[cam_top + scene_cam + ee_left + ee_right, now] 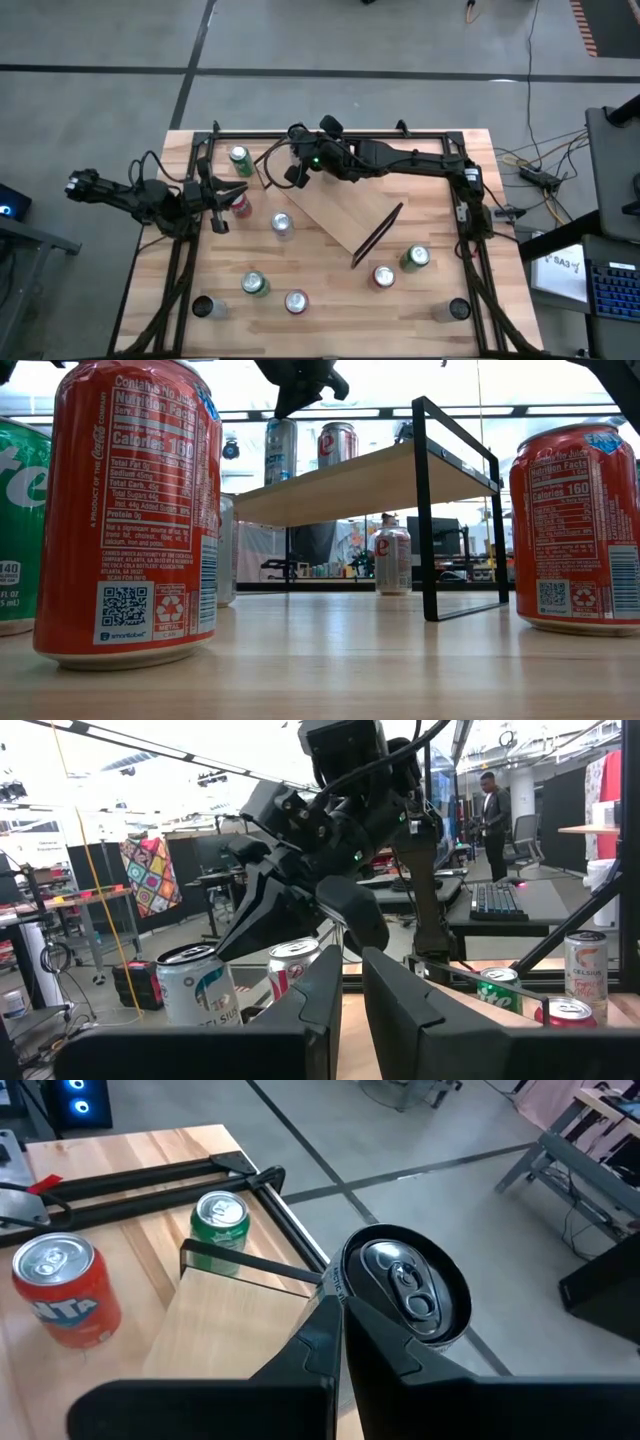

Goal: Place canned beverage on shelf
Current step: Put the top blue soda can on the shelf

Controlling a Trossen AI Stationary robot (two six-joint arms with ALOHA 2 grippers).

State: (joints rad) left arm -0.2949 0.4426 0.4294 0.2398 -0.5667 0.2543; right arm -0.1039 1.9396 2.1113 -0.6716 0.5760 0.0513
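Right gripper over far-left end of shelf, about 11 o'clock from table centre, fingers pinched together, holding nothing. Silver can just beside fingertips, standing on shelf end. Left gripper at 9 o'clock, nearly closed, empty, high above red can. Green can at far-left corner

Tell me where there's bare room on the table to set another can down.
The shelf top is bare from its middle to the black end frame. Bare tabletop lies in front of it, bordered by the silver can and red can. It's crowded around the left gripper.
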